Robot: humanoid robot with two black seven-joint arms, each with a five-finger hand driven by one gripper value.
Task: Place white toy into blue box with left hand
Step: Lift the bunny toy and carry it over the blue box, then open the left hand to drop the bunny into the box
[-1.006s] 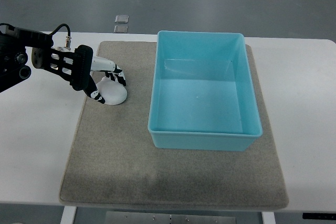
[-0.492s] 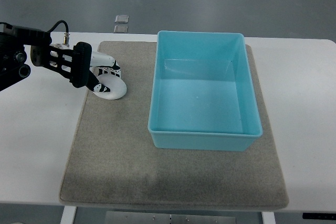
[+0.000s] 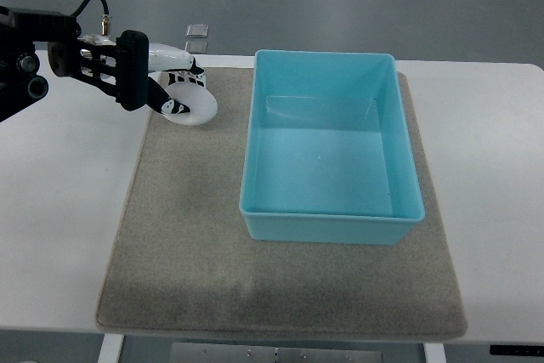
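A grey mat (image 3: 187,269) covers the white worktop (image 3: 59,235), and on it, right of centre, sits the blue box (image 3: 331,218), open-topped and nothing inside. Farther back at the mat's rear-left corner, the left hand (image 3: 174,87) has its fingers clamped on the white toy (image 3: 194,108), just left of the box's far corner, apart from its wall.

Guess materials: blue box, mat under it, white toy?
Blue box: likely molded plastic, smooth with soft glare on the floor. Mat: looks like felt or low-pile fabric, matte, speckled grey-brown. White toy in the left robot hand: smooth, glossy, probably plastic; can't confirm.
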